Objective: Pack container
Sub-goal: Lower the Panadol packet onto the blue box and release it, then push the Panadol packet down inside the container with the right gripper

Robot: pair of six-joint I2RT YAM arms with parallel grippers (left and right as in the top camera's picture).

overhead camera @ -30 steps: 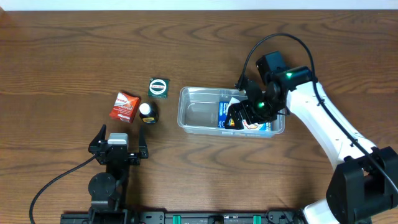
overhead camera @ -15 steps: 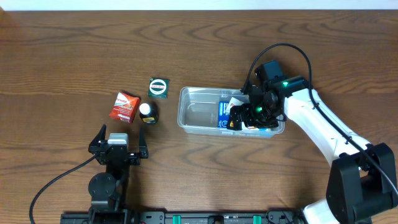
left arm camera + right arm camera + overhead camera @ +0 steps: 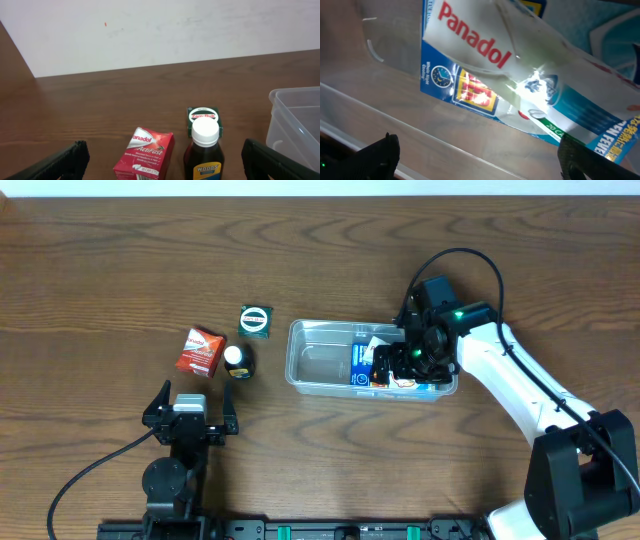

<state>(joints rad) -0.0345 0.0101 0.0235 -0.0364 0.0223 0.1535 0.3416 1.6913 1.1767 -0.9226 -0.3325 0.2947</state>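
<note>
The clear container (image 3: 305, 367) lies in the middle of the table. In its right half rest a blue and white Panadol box (image 3: 361, 362) and other cartons. My right gripper (image 3: 393, 367) hangs low over that end, open. In the right wrist view the Panadol box (image 3: 470, 55) lies beyond the spread fingers (image 3: 382, 155). My left gripper (image 3: 190, 408) rests open near the front edge, facing a red Panadol ActiFast box (image 3: 145, 155), a dark bottle (image 3: 205, 150) and a green Zam-Buk box (image 3: 204, 116).
On the table left of the tub stand the red box (image 3: 200, 351), the white-capped bottle (image 3: 236, 360) and the green box (image 3: 256, 320). The container's left corner (image 3: 295, 120) shows at the right of the left wrist view. A white wall runs along the table's far edge.
My right arm has dropped lower over the tub's right end and shifted slightly. The left arm and the loose items have not moved.
</note>
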